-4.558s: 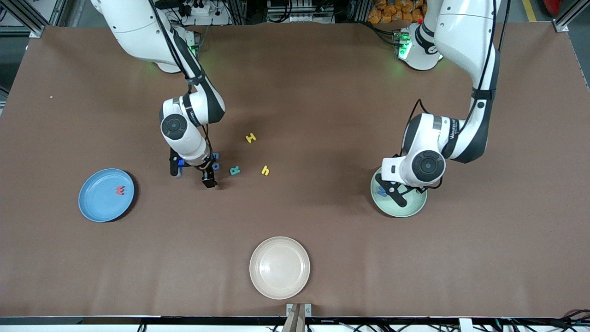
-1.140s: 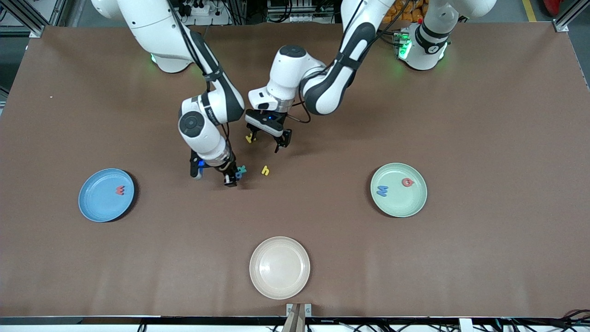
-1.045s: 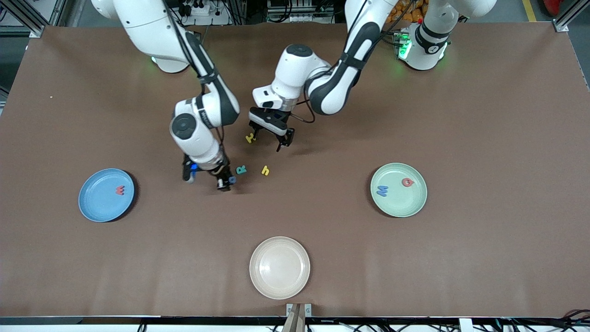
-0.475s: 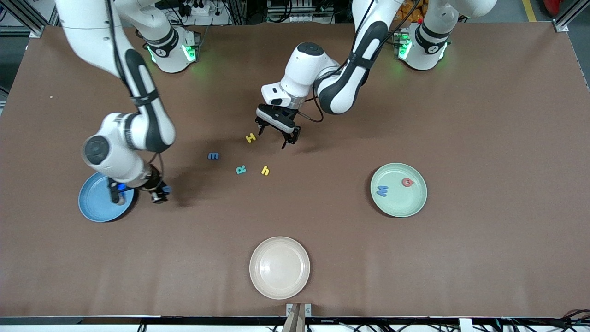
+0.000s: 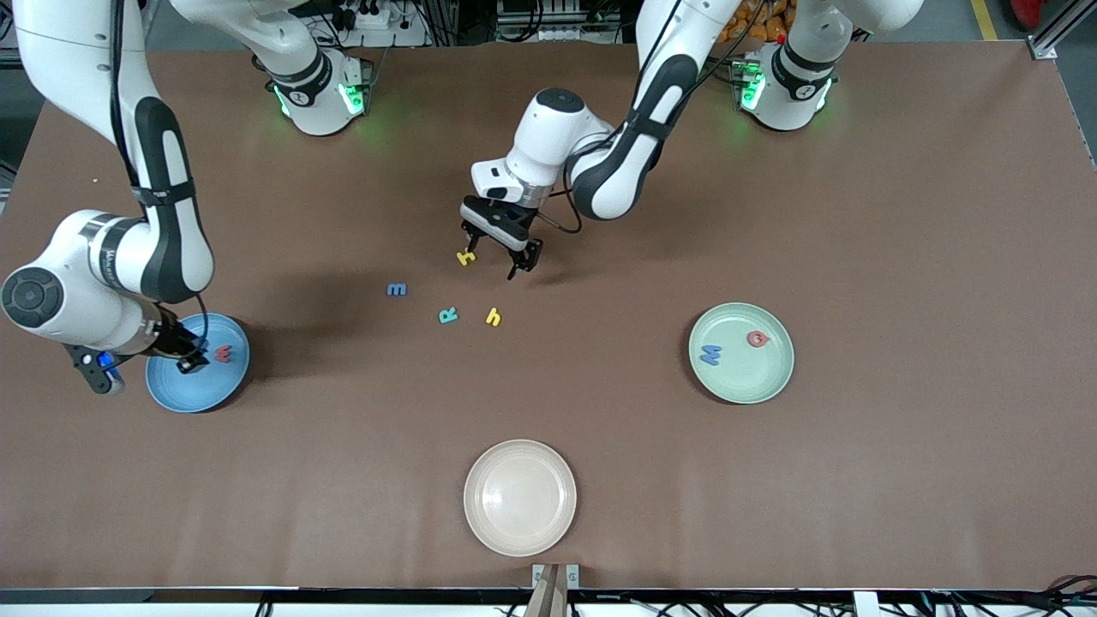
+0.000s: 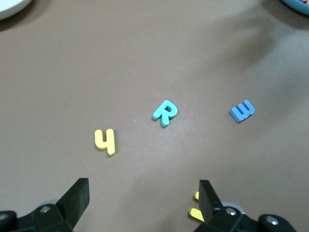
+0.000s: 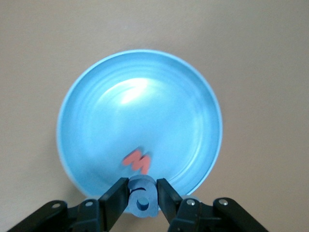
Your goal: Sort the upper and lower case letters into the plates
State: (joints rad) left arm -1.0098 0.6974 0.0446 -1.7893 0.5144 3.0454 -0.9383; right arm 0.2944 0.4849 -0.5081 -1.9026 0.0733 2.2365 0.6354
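Note:
My right gripper (image 5: 190,362) (image 7: 143,186) hangs over the sky blue plate (image 5: 184,396) (image 7: 96,111), shut on a small blue letter (image 7: 143,200) with a round hole. A red letter (image 5: 224,352) (image 7: 137,161) lies in that plate. My left gripper (image 5: 499,250) (image 6: 142,193) is open and low over the table's middle, one finger right beside the yellow H (image 5: 465,256) (image 6: 195,212). A blue m (image 5: 397,290) (image 6: 242,110), a teal R (image 5: 448,316) (image 6: 165,112) and a yellow h (image 5: 493,317) (image 6: 105,141) lie loose nearby. The mint green plate (image 5: 741,381) holds a blue M (image 5: 710,353) and a red G (image 5: 758,338).
A cream-white plate (image 5: 520,497) sits near the table's front edge, nearer the front camera than the loose letters. The left arm's forearm reaches over the table between its base and the letters.
My right arm swung from the loose letters to over the sky blue plate, carrying the blue letter. The left gripper moved from over the mint green plate across to the yellow H and stayed open.

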